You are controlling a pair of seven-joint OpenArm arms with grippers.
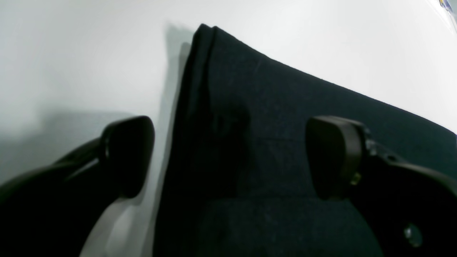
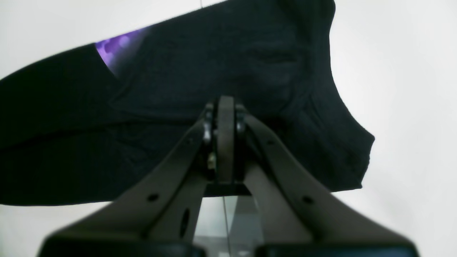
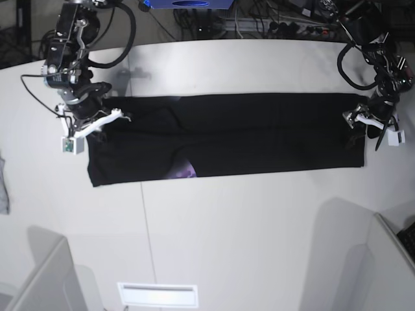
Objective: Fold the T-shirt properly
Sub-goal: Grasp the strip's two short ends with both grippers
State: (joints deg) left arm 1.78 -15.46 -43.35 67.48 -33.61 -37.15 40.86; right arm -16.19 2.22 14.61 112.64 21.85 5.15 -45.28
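Observation:
The black T-shirt (image 3: 227, 133) lies folded into a long band across the white table (image 3: 227, 227). A bit of purple print (image 3: 183, 171) shows at its front edge and in the right wrist view (image 2: 114, 51). My right gripper (image 3: 109, 120) is at the band's left end. Its fingers are pressed together above the cloth (image 2: 160, 89), with nothing between them. My left gripper (image 3: 362, 123) is open over the band's right end. One finger (image 1: 128, 153) is over bare table and the other (image 1: 332, 153) is over the cloth (image 1: 271, 107).
A small grey cloth scrap (image 3: 3, 188) lies at the table's left edge. Grey bin walls stand at the front left (image 3: 45, 278) and front right (image 3: 395, 253). A white slotted plate (image 3: 157, 295) sits at the front edge. Cables (image 3: 259, 16) run behind the table.

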